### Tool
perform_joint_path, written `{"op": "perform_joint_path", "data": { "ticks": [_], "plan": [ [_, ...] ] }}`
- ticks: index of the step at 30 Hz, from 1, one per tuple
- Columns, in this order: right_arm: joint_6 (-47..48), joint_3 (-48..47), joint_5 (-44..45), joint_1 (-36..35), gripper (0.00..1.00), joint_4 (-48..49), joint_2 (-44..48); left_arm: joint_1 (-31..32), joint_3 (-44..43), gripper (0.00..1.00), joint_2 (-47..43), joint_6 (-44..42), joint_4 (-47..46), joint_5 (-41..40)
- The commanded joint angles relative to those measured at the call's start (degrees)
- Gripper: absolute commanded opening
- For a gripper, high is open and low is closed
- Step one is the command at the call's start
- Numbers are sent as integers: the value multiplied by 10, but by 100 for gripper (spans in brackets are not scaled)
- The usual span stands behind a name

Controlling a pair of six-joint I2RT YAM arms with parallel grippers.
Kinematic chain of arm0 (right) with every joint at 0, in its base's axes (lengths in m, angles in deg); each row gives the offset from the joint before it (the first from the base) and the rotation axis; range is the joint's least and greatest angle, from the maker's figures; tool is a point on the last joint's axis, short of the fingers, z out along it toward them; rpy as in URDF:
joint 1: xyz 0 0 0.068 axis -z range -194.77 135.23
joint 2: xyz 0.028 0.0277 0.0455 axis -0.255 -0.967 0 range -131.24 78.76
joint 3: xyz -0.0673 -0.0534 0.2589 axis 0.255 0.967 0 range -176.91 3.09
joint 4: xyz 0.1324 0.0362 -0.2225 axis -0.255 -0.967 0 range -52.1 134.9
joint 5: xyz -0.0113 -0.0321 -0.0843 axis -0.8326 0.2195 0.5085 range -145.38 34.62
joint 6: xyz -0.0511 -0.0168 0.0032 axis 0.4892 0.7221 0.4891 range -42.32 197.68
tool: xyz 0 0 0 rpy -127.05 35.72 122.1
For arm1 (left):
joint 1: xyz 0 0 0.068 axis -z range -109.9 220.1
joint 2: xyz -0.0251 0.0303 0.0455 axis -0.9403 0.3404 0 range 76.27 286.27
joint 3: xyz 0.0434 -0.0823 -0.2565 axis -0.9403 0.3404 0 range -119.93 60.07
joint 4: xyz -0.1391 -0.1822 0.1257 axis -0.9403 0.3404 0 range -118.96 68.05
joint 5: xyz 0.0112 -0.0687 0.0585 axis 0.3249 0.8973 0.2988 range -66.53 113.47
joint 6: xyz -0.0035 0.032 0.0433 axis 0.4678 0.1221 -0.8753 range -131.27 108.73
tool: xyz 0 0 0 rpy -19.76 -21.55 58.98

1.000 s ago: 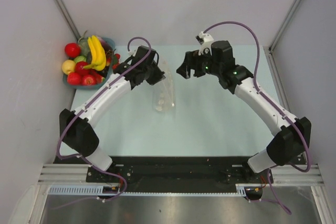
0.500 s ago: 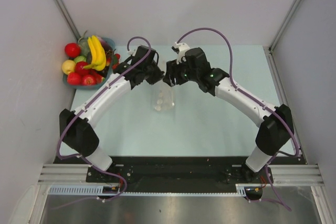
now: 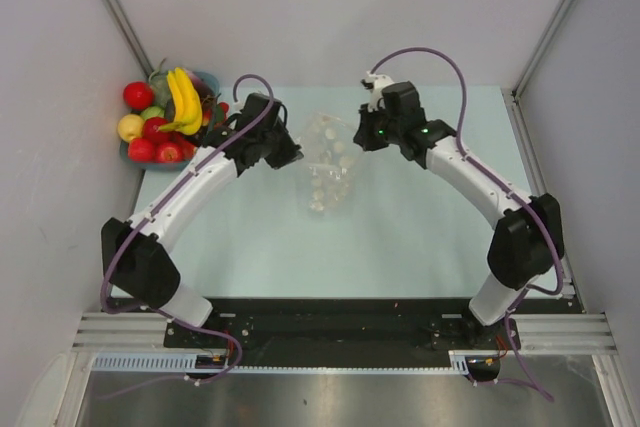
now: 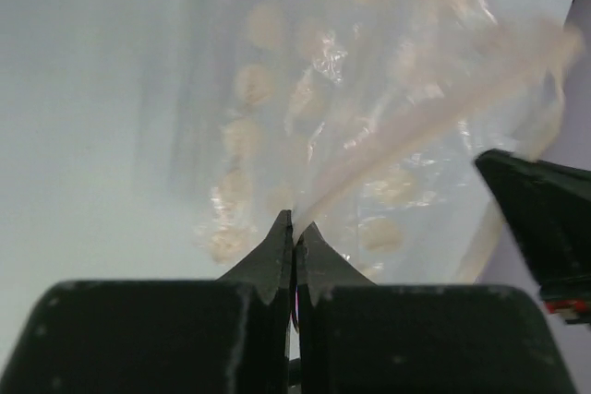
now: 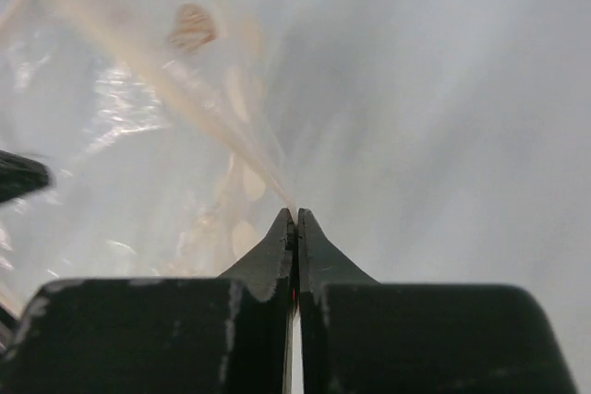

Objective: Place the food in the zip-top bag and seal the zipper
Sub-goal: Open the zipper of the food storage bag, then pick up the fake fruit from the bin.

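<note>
The zip-top bag [image 3: 328, 169], clear and crinkly with pale round spots, hangs stretched between my two grippers above the middle of the table. My left gripper [image 3: 292, 155] is shut on the left end of the bag's mouth edge, and the whitish zipper [image 4: 434, 113] runs away from its tips [image 4: 294, 220]. My right gripper [image 3: 362, 137] is shut on the other end, with the zipper [image 5: 157, 62] leading up and left from its tips [image 5: 295, 215]. The food [image 3: 165, 117], red and yellow fruits with bananas, lies in the basket at the far left.
The blue basket [image 3: 209, 82] stands at the table's back left corner by the left wall. Grey walls close in the table on three sides. The right gripper's dark body [image 4: 545, 219] shows at the right edge of the left wrist view.
The right gripper came in to the bag, shut on its mouth edge and drew back to the right. The bag now spreads wider between the grippers. The left gripper shifted slightly left.
</note>
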Motion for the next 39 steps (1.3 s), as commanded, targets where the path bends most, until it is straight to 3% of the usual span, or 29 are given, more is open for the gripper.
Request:
{"op": "perform_joint_path", "data": {
  "ticks": [1,9,12,17,23,26,29,30,32,33,36,39],
  "plan": [
    [9,36,-52,65,0,-45,79,-42,2,2,-28,-126,15,38],
    [21,131,-106,102,0,-91,211,-47,-4,12,21,-264,19,77],
    [8,149,-108,83,0,-93,233,-40,-1,17,46,-292,7,142],
    [-28,187,-82,43,0,-60,233,-12,6,22,87,-326,-55,250],
    [-65,192,-65,43,0,-42,183,-9,25,24,102,-347,-96,287],
    [-67,183,-59,37,0,-30,161,-22,0,32,108,-382,-60,297],
    [-73,176,-59,36,0,-22,146,-59,-13,53,97,-412,-35,338],
    [-75,175,-57,35,0,-19,145,-70,-13,70,81,-418,-37,350],
    [-79,172,-58,34,0,-9,141,-102,-6,83,57,-430,-51,387],
    [-84,173,-57,33,0,-5,139,-111,-6,99,35,-436,-54,388],
    [-90,170,-58,33,0,9,138,-163,-20,100,2,-448,-72,399],
    [-96,168,-53,31,0,20,131,-281,-73,100,4,-419,-100,427]
  ]
}}
